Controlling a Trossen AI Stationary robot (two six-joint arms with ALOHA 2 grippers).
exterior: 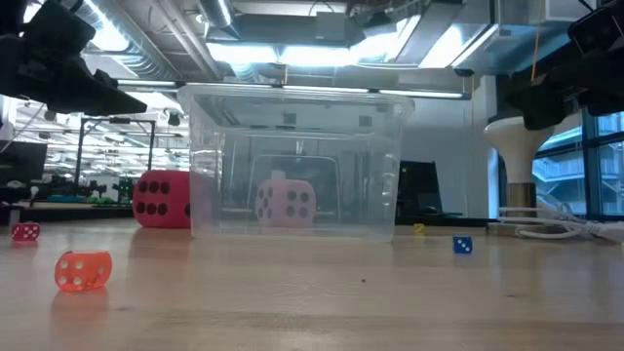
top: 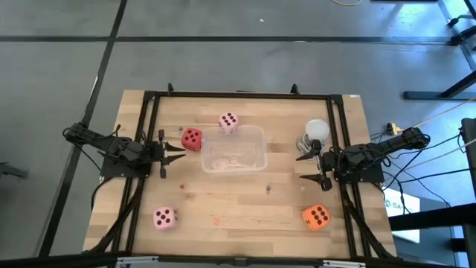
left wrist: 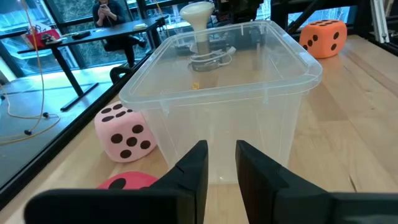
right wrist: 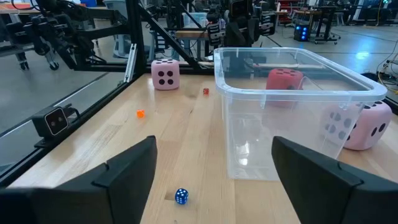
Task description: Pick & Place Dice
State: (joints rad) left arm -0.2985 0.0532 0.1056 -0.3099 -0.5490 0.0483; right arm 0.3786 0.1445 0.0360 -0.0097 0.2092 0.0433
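Four soft cubes with dark round pips, corners rounded, all outside the tub [top: 235, 149] and on the table [top: 245, 216]. One red die [top: 192, 138], just beside the tub on the left arm's side, near its far corner. One orange die [top: 316, 217], at the near edge on the right arm's side, well apart from the tub. Two pink dice: one [top: 228, 122] just behind the tub's far wall, seen through the clear plastic in the low view; the other [top: 164, 217] near the front edge on the left side, well apart from everything else.

One clear plastic tub, mid-table, upright, no die inside. One white mushroom-shaped stand [top: 315, 132] beside the right arm. A few tiny dice scattered too: blue [right wrist: 181, 196], red [right wrist: 206, 91], orange [right wrist: 140, 113].

Left pincer [top: 177, 150] raised at the tub's left side, next to the red die, fingers [left wrist: 193, 171] nearly together with a slim gap, holding nothing. Right pincer [top: 312, 167] on the opposite side of the tub, fingers spread wide, empty.
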